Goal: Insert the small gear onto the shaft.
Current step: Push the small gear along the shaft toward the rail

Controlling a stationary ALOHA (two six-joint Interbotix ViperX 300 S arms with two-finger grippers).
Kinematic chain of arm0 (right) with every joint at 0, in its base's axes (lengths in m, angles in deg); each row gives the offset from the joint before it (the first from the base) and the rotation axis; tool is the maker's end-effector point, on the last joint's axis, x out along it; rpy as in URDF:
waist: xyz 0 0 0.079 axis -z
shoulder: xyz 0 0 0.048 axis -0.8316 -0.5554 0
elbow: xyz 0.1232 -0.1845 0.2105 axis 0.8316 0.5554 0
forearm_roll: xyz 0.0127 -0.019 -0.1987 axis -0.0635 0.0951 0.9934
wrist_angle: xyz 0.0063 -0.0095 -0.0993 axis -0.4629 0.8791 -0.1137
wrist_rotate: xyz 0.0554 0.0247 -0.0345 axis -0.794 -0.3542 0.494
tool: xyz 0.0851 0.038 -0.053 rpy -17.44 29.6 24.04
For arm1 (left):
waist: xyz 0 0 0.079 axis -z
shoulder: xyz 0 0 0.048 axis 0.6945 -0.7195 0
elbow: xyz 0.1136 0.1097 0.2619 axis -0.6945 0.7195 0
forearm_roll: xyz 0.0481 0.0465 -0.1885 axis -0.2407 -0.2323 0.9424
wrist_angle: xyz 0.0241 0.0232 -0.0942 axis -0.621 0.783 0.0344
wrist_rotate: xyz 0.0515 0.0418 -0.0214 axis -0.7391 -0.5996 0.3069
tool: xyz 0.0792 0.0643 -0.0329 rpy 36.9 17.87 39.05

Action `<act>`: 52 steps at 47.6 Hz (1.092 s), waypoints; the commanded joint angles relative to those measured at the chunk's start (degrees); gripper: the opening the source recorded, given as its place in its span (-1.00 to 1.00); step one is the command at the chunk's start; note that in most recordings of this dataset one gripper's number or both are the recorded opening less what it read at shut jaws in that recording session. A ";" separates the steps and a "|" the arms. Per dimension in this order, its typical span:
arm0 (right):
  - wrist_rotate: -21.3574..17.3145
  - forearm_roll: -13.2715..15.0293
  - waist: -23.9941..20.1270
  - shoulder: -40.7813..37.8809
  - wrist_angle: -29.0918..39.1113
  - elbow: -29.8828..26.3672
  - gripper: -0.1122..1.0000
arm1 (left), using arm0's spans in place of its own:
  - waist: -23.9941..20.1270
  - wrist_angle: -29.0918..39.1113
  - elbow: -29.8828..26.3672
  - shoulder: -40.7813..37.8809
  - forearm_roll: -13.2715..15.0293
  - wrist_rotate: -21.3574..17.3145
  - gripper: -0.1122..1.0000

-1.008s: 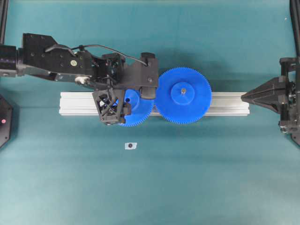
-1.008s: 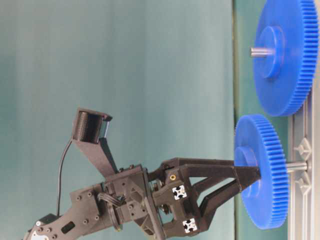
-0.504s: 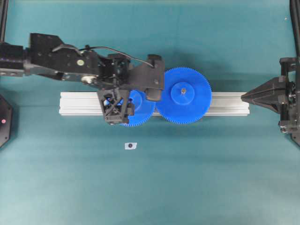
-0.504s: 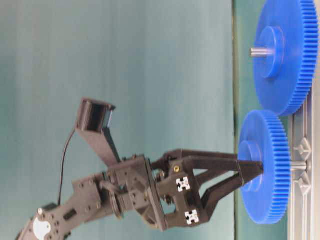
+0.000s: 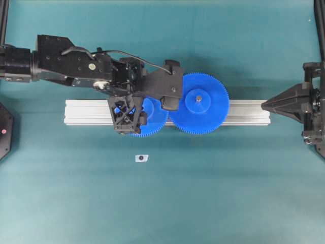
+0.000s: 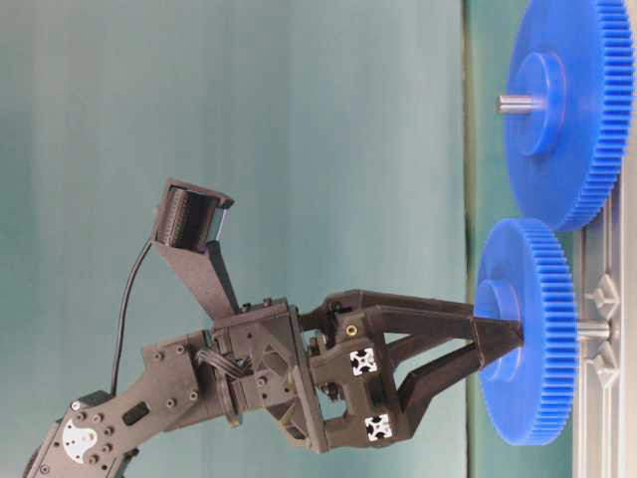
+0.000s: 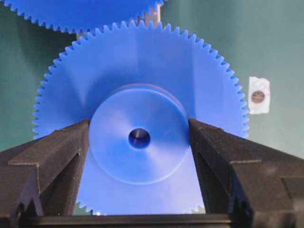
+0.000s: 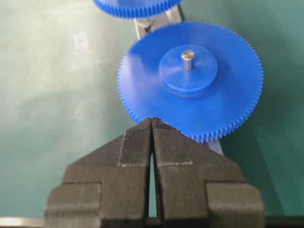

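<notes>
1. Overhead: left gripper (image 5: 127,116) parked over the aluminium rail (image 5: 244,112), slid a bit right of where it was a second back, so small gear (image 5: 150,118) now tucked against the larger gear (image 5: 199,103). Little white tag (image 5: 141,158) alone on the teal worktop (image 5: 203,193). Right gripper (image 5: 269,105) off at the rail's far end, not involved.

2. Table-level (view turned sideways): small gear (image 6: 526,331) about as close to the rail as a second ago, only a short stub of shaft (image 6: 591,329) showing between gear and rail. Looks like the gear is held over the shaft's tip, not yet pushed home. Left arm leaning in with the wrist angled, camera bracket sticking up behind.

3. Left wrist: jaws pinching the raised hub of the small gear (image 7: 139,137) from both sides, dark centre hole dead centre. Can't tell from here whether the pin fills it.

4. Right wrist: jaws pressed together, holding nothing, pointing at the larger gear (image 8: 190,80) on its own pin.
</notes>
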 commanded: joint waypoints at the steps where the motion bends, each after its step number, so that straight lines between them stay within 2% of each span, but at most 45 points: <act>1: -0.62 -0.09 0.09 -0.35 -0.26 -1.23 -0.77 | -1.67 -0.26 -1.58 2.29 -0.44 -0.26 0.44; 48: -0.62 -0.09 0.09 -0.26 -0.35 -1.23 -0.77 | -1.58 -1.23 -0.79 3.69 -0.35 1.05 0.46; 52: -0.53 -0.09 0.09 -0.26 -0.26 -1.23 -0.77 | -1.58 -1.23 -0.79 3.69 -0.35 1.85 0.62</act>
